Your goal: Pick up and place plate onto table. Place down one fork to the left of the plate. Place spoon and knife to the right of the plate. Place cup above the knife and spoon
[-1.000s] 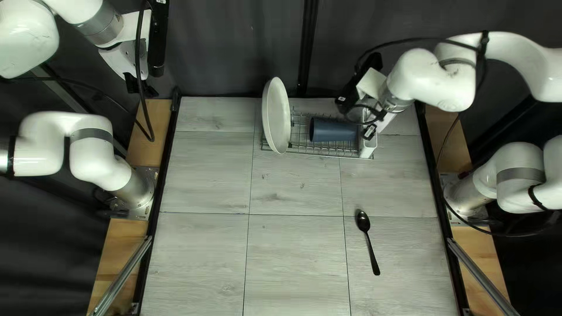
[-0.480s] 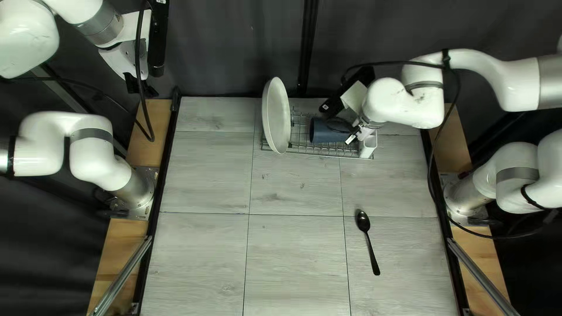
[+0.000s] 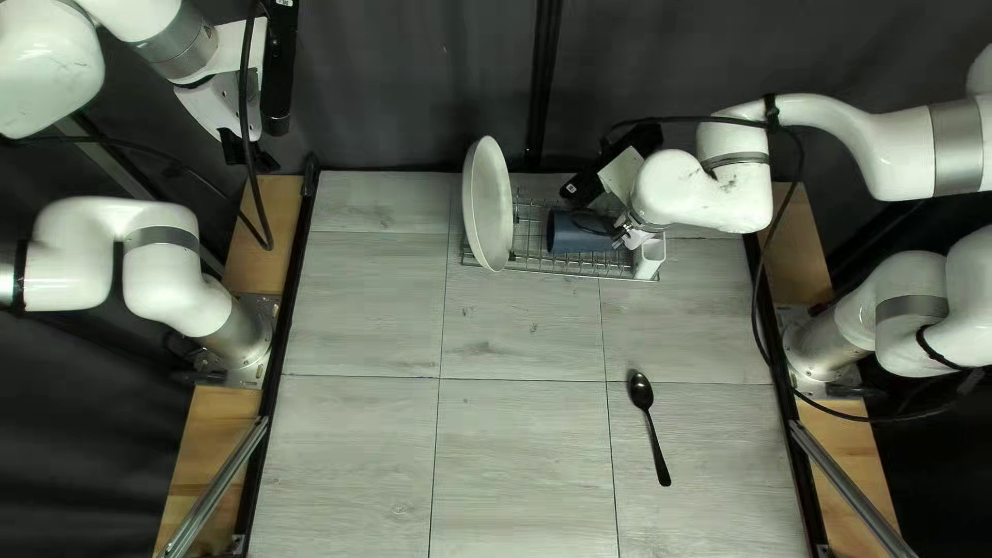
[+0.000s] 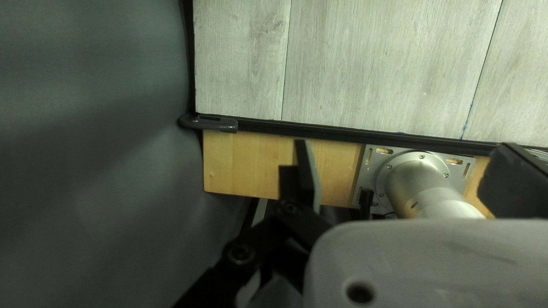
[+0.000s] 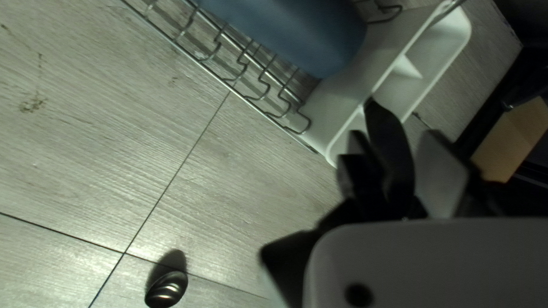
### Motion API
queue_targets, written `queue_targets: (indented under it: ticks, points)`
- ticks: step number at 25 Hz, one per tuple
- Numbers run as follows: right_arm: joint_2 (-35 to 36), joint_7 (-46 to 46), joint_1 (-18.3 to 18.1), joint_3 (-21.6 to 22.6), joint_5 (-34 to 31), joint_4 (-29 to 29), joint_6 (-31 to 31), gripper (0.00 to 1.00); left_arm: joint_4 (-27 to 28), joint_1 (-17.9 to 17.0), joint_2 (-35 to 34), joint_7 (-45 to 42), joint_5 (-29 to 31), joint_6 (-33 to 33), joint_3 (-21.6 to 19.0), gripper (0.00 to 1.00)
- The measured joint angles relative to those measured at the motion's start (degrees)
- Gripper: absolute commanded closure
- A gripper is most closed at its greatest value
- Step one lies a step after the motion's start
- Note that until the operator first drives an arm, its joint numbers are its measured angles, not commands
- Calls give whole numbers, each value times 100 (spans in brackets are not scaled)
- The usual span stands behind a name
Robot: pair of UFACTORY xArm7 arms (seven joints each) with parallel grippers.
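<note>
The dark utensil (image 5: 390, 134) is nearer my right arm (image 3: 690, 194) than my left arm (image 3: 163, 271), its long axis seeming to rise from the white holder (image 5: 349, 97) toward my right end effector (image 5: 395, 136), whose grip on it I cannot tell.

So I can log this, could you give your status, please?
Left gripper open, empty. Right gripper at white plastic cutlery holder, grip on black utensil unclear. Glossy black spoon on table, round white plate in wire rack. Blue cylindrical cup close beside holder.
</note>
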Motion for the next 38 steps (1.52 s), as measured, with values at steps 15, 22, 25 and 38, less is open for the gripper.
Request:
queue_targets:
  ticks: [15, 22, 25, 38]
  points:
    - [-885, -1944, 148, -116, 84, 1198, 1846, 100, 0, 0, 0, 0, 0, 0, 0, 0]
    - [-864, -3125, 429, -338, 1025, 2173, 2836, 100, 0, 0, 0, 0, 0, 0, 0, 0]
    - [-692, -3341, 661, -292, 1664, 2311, 2956, 100, 0, 0, 0, 0, 0, 0, 0, 0]
    - [-469, -3566, 1018, -141, 2542, 2308, 2954, 100, 0, 0, 0, 0, 0, 0, 0, 0]
